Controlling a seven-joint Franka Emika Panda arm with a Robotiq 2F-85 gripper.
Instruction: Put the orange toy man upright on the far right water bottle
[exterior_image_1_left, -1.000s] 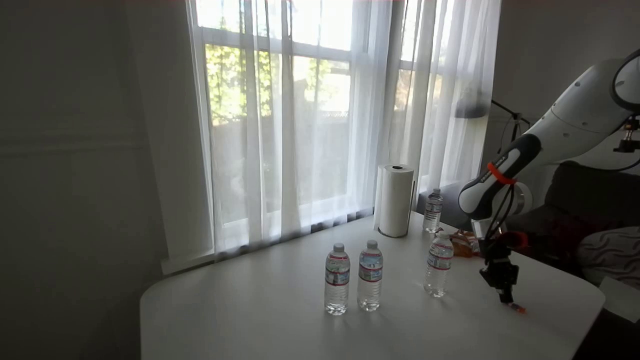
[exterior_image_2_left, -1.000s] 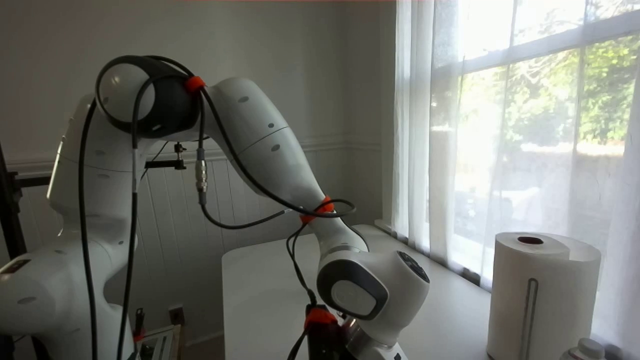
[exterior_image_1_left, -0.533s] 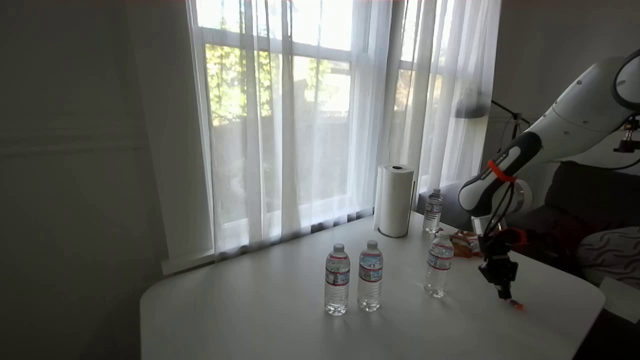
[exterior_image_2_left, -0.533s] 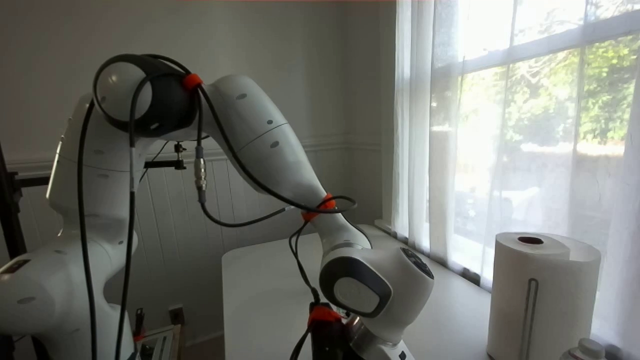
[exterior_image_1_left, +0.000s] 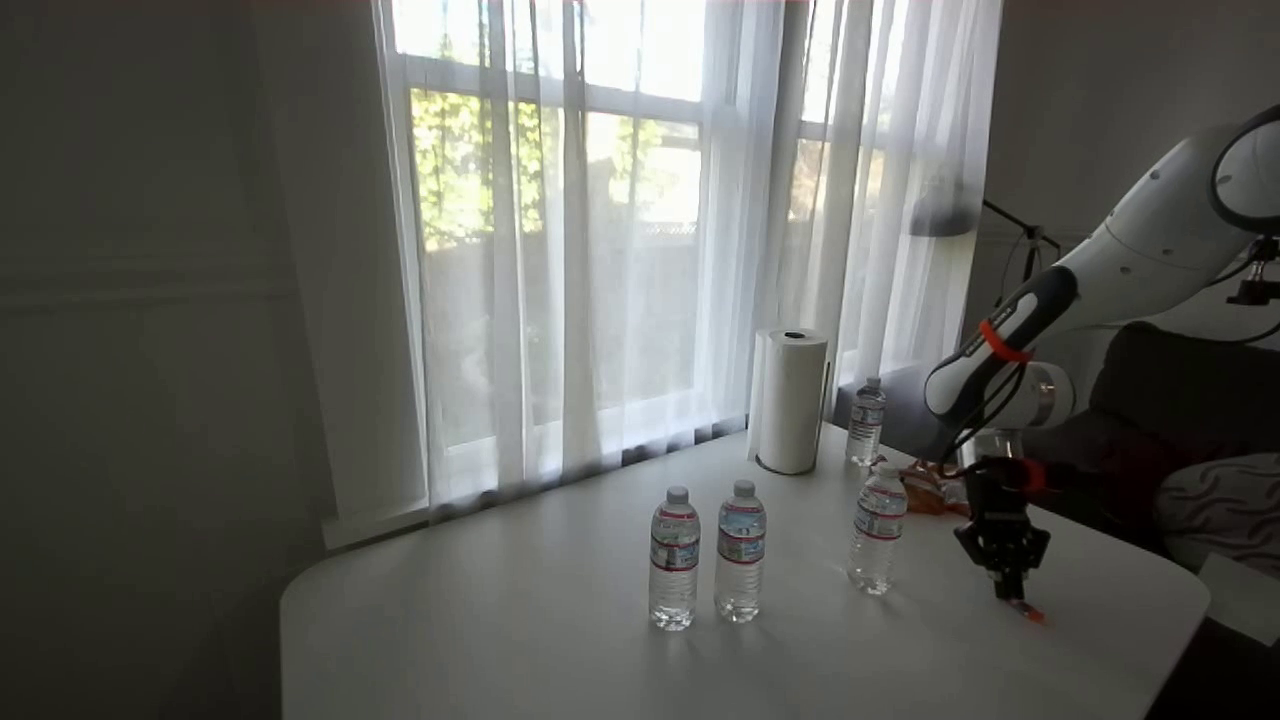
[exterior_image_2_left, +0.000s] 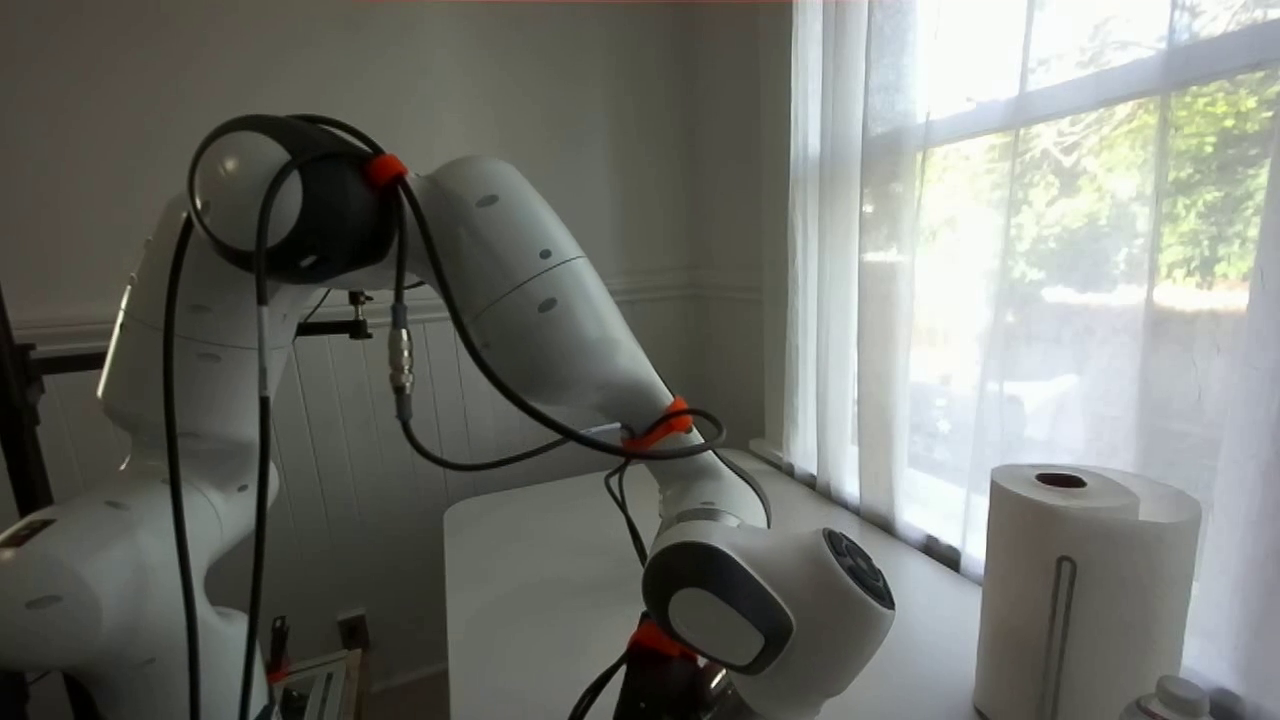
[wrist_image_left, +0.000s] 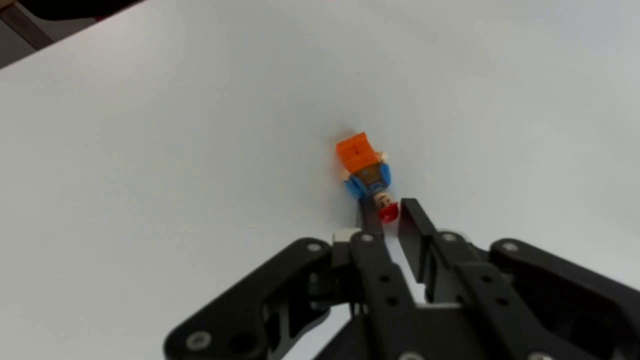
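Observation:
The orange toy man has orange legs, a brown and blue body, and a red cap. My gripper is slightly open around its head, and its legs stick out past the fingertips. In an exterior view my gripper is low over the table with the toy man tilted at its tips. I cannot tell whether its feet touch the table. The rightmost front water bottle stands upright beside the gripper. Another bottle stands behind it. The gripper's fingers are out of view in an exterior view with the arm.
Two more water bottles stand upright side by side farther left. A paper towel roll stands near the window. An orange-red heap lies behind the gripper. A bottle cap shows by the roll.
The wrist has turned and moved slightly, rightward and down in an exterior view. The toy man has stayed at the fingertips. The bottles have not moved.

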